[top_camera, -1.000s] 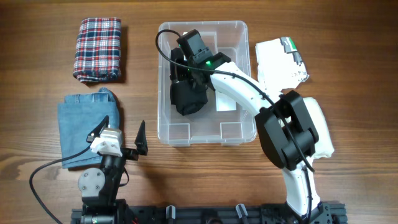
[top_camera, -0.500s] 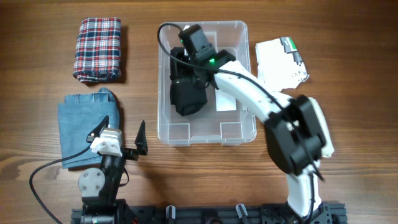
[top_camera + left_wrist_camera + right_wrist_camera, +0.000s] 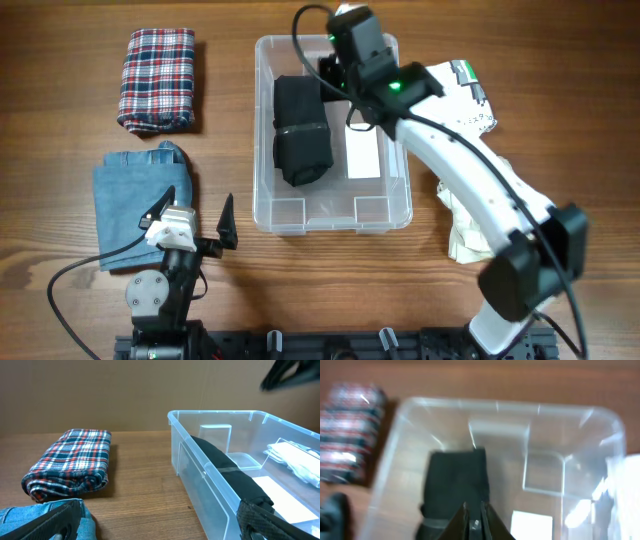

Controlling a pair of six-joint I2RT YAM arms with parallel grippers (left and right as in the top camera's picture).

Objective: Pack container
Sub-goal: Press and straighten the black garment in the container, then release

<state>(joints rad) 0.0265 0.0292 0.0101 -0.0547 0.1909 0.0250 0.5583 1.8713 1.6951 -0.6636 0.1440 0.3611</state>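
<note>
The right arm reaches long across the table, its right gripper (image 3: 333, 72) hanging above the far end of the container (image 3: 258, 120), fingers pinched together with nothing between them. The wrist view looks down past them into the bin. The left gripper (image 3: 197, 205) sits parked near the front edge with its jaws spread wide, holding nothing.

A second ago that right gripper was low inside the bin, right on the black folded garment (image 3: 300, 130). Now it has lifted clear and pulled back toward the far rim, and the elbow has swung out to the right. The garment lies along the bin's left side, with the white label (image 3: 363, 155) showing on the base just beside it. The left arm has not budged.

The container stands mid-table. To its left are a folded plaid cloth (image 3: 157, 78) and folded jeans (image 3: 135, 210). To its right, a white packet (image 3: 475, 115) is partly hidden under the arm, and a pale crumpled cloth (image 3: 462, 225) lies nearer the front.
</note>
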